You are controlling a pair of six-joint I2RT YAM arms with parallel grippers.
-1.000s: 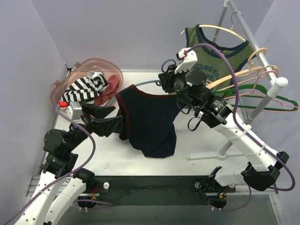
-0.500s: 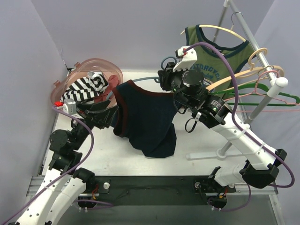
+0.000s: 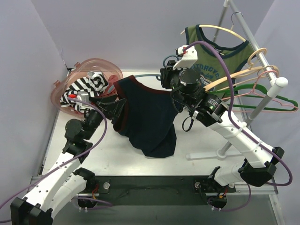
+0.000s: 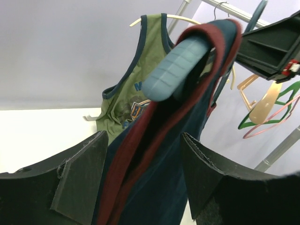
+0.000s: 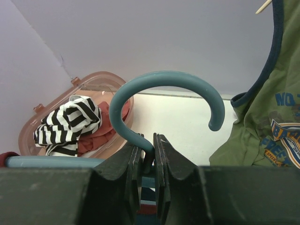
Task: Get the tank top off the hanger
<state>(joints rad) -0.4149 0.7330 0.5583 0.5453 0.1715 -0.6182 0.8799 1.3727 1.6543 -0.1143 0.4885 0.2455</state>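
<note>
Tank top [image 3: 150,122] drapes the hanger [image 5: 164,84], whose hook the right end effector [image 5: 149,154] clenches steady so the released left end effector [image 4: 143,157], straddling a strap, can pull.

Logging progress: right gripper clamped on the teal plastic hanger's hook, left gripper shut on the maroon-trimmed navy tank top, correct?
Not quite: the left gripper is open, fingers either side of the maroon-trimmed navy tank top, as the left wrist view shows. The right gripper is indeed clamped on the teal plastic hanger's hook.
</note>
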